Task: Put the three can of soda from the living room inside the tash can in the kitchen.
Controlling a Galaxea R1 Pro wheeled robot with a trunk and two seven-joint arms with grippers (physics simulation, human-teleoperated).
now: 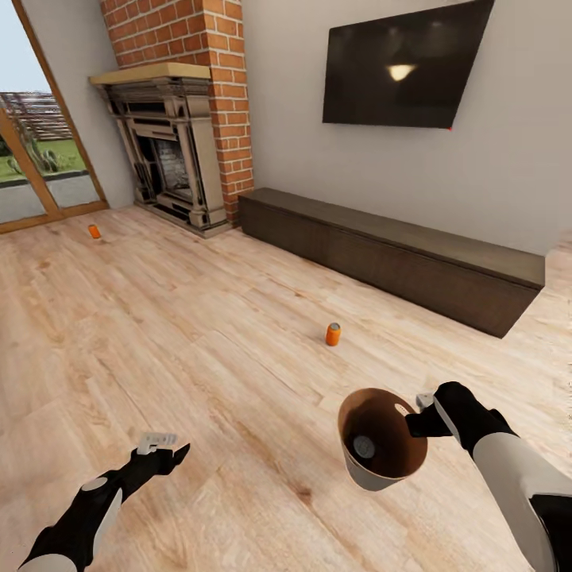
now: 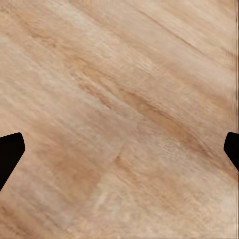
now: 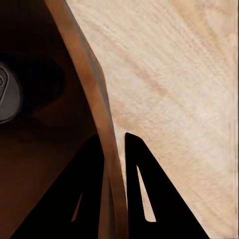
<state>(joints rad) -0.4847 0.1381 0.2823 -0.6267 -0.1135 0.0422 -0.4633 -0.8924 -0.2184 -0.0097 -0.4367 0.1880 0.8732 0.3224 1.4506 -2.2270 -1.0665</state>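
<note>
My right gripper is shut on the rim of the tash can, a pale grey bucket with a brown inside, held above the wood floor. A can with a silvery top lies at its bottom, its colour hidden. In the right wrist view the fingers pinch the rim, and the can's silvery top shows inside. One orange can of soda stands on the floor ahead. A second orange can stands far left near the glass door. My left gripper hangs open over bare floor, its fingertips wide apart.
This is the living room: a red brick fireplace at the back left, a wall TV, a long dark low cabinet under it, and wood-framed glass doors on the left. Wood floor stretches between me and the cans.
</note>
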